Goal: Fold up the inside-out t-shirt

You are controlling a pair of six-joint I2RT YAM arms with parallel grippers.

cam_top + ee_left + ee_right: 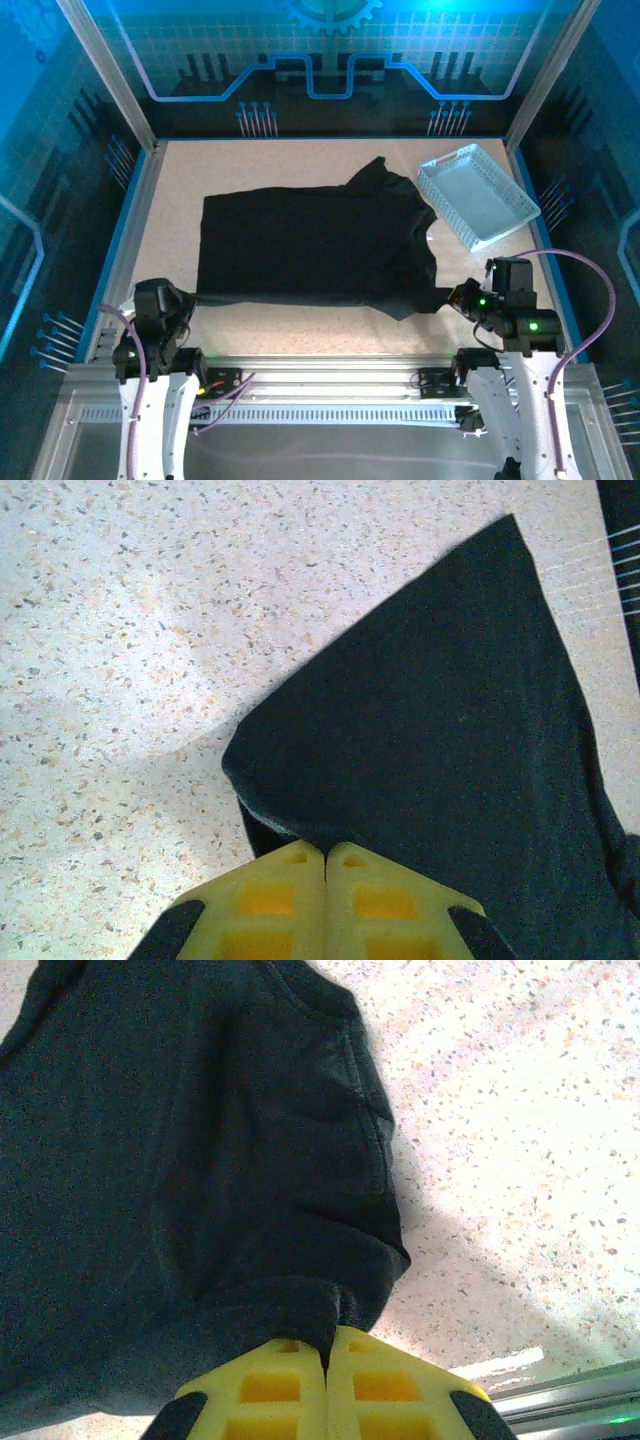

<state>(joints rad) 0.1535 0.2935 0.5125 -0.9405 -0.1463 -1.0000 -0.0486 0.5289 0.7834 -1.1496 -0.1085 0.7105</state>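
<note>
Your left gripper (325, 854) and right gripper (328, 1340) each pinched the near edge of the inside-out t-shirt (315, 245), which was spread over the speckled table (170, 215) inside blue-lit walls (330, 45).

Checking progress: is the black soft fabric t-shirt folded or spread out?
Spread out: the black fabric t-shirt is open over the speckled table, its near edge held up, both sleeves showing.

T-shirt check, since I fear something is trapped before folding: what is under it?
The t-shirt, its near edge lifted, is spread over the speckled table, which shows all round it. No bulge shows, but the fabric hides whatever is beneath. The left gripper and right gripper pinch its near edge.
</note>
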